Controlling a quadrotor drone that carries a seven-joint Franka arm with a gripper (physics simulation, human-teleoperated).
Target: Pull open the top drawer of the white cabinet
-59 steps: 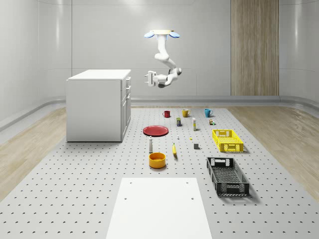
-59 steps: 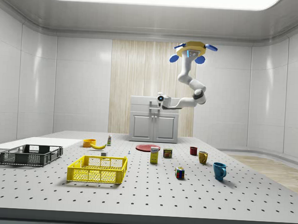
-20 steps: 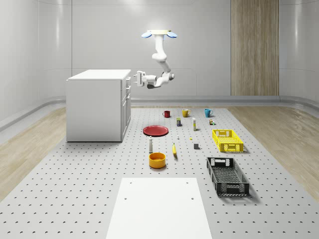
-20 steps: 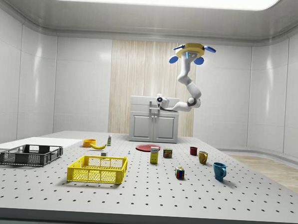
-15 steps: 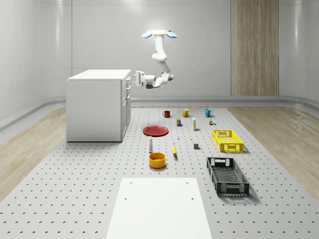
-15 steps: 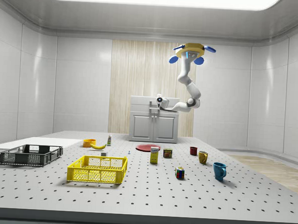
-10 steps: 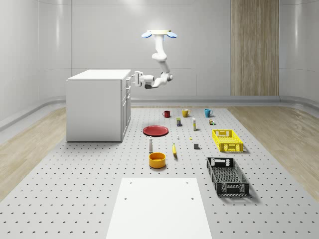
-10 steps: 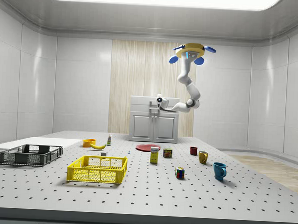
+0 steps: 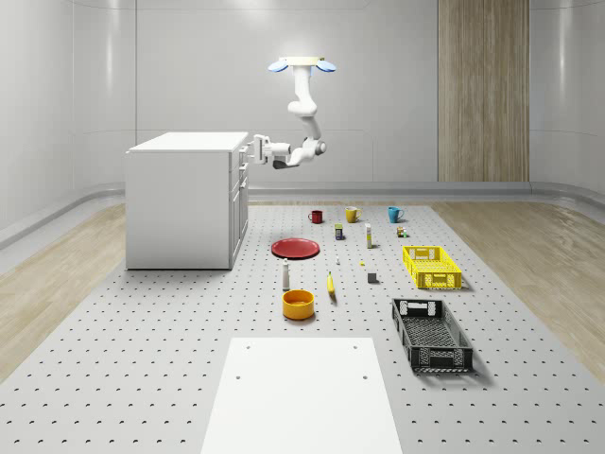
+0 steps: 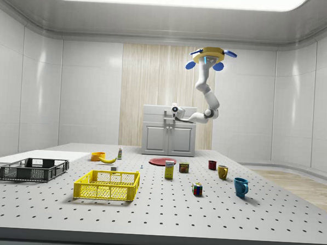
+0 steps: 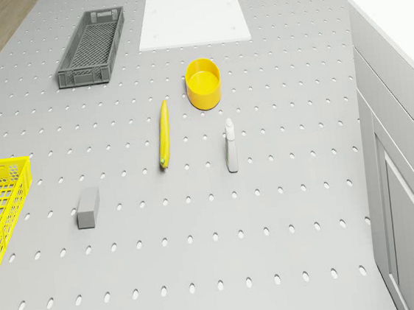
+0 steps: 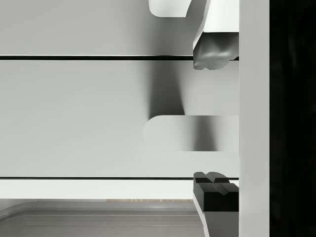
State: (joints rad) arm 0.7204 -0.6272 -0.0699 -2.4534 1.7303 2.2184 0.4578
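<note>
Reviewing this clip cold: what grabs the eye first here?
The drone hovering high beside the white cabinet, its arm bent down so the gripper sits at the top drawer front. Then the bright things on the pegboard floor: a yellow crate and a red plate.

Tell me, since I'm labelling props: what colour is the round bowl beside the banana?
The bowl is yellow, clearest in the drone view.
</note>
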